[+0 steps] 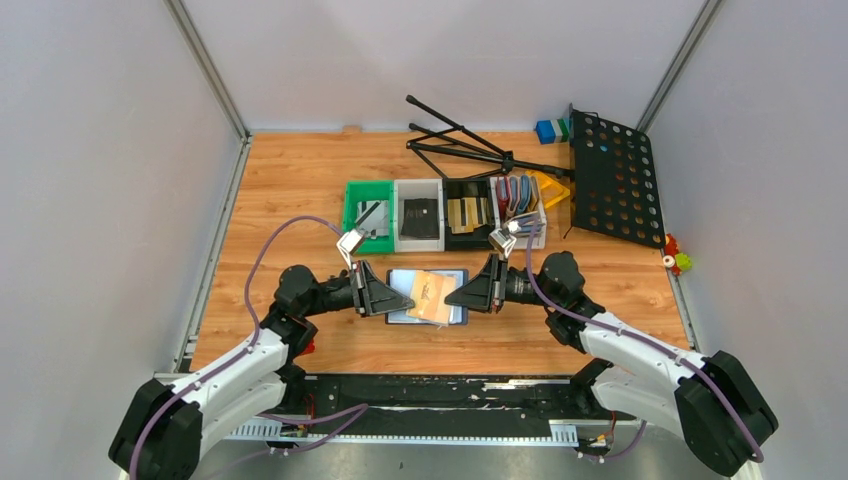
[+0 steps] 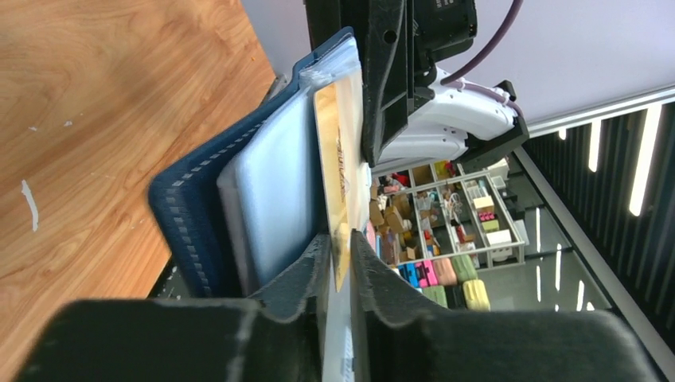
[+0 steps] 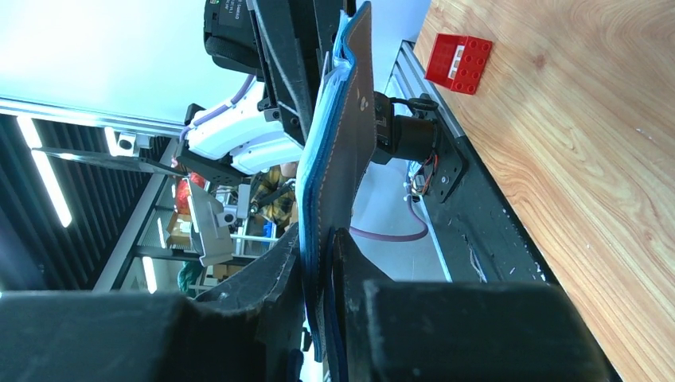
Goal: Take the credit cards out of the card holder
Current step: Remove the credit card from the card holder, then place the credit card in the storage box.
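The navy card holder [image 1: 405, 316] hangs open above the table between my two grippers, pale blue inside up. A tan-gold credit card [image 1: 432, 297] sticks out of it at a slant. My left gripper [image 1: 404, 300] is shut on that card's edge; in the left wrist view the card [image 2: 338, 151] runs between the fingertips [image 2: 341, 248], beside the holder [image 2: 191, 207]. My right gripper [image 1: 456, 297] is shut on the holder's other edge; in the right wrist view the holder [image 3: 350, 127] passes between the jaws [image 3: 320, 243]. Other cards inside the holder are hidden.
Behind stand a green bin [image 1: 353, 210], a white bin [image 1: 419, 188] with a dark card, a black bin [image 1: 468, 187] with tan cards and a bin [image 1: 535, 232] of upright holders. A black music stand [image 1: 610, 175] lies at back right. A red brick [image 3: 458, 64] lies near the left arm.
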Robot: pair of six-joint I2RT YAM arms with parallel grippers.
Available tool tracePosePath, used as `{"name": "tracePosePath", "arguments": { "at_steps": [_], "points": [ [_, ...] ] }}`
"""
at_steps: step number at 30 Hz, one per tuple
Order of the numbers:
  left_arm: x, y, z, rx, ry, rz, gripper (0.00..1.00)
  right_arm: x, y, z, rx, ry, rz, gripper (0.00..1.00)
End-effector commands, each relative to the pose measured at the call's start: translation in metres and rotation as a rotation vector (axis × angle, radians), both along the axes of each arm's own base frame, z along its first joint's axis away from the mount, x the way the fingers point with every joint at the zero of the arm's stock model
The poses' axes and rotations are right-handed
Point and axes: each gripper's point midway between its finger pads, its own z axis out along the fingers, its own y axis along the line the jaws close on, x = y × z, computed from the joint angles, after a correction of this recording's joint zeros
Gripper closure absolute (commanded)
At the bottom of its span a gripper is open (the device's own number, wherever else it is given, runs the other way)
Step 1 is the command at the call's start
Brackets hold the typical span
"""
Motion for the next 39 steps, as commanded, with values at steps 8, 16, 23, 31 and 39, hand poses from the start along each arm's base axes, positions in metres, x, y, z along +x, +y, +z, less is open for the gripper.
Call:
{"name": "tracePosePath", "arguments": {
  "at_steps": [8,16,23,31,39],
  "points": [
    [0.007,0.000,-0.016,0.080,0.000,0.021,1.00,0.006,-0.006,0.016,0.016,-0.081,-0.015,1.00],
    [0.029,0.016,-0.023,0.175,-0.013,0.102,1.00,0.026,-0.042,-0.035,-0.203,-0.036,-0.152,1.00],
    [0.058,0.021,-0.035,0.345,-0.077,0.174,1.00,0.035,-0.072,-0.079,-0.408,0.015,-0.236,1.00],
    [0.111,-0.002,-0.033,0.468,-0.152,0.268,1.00,0.042,-0.092,-0.110,-0.595,0.009,-0.294,1.00],
    [0.163,-0.053,-0.020,0.579,-0.226,0.316,1.00,0.050,-0.096,-0.115,-0.616,-0.007,-0.335,1.00]
  ]
}}
